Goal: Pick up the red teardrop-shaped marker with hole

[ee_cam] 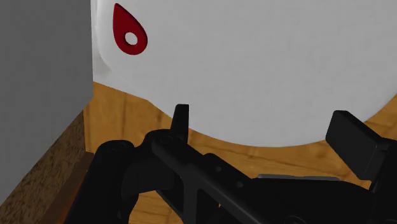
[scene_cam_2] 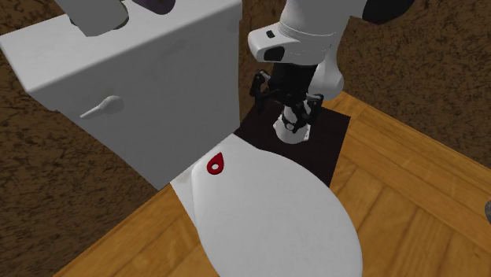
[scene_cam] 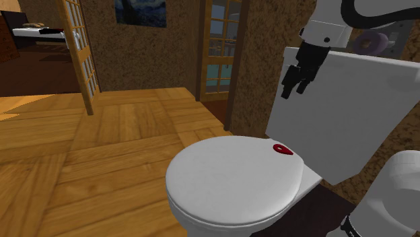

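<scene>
The red teardrop-shaped marker (scene_cam: 283,149) with a round hole lies flat on the white toilet lid (scene_cam: 229,182), at the lid's edge nearest the tank. From the second exterior view the marker (scene_cam_2: 215,164) sits at the lid's upper left. My black gripper (scene_cam: 298,82) hangs well above the lid, in front of the tank, with its fingers apart and nothing between them. In the wrist view the marker (ee_cam: 129,32) is far ahead of the open gripper (ee_cam: 267,127) and off to one side, near the grey tank wall.
The white tank (scene_cam: 336,114) rises behind the lid, with a flush handle (scene_cam_2: 102,105) on its face and a purple ring-shaped object (scene_cam: 369,42) on top. Wooden floor (scene_cam: 114,141) surrounds the toilet. Wood-framed glass doors (scene_cam: 81,47) stand at the back.
</scene>
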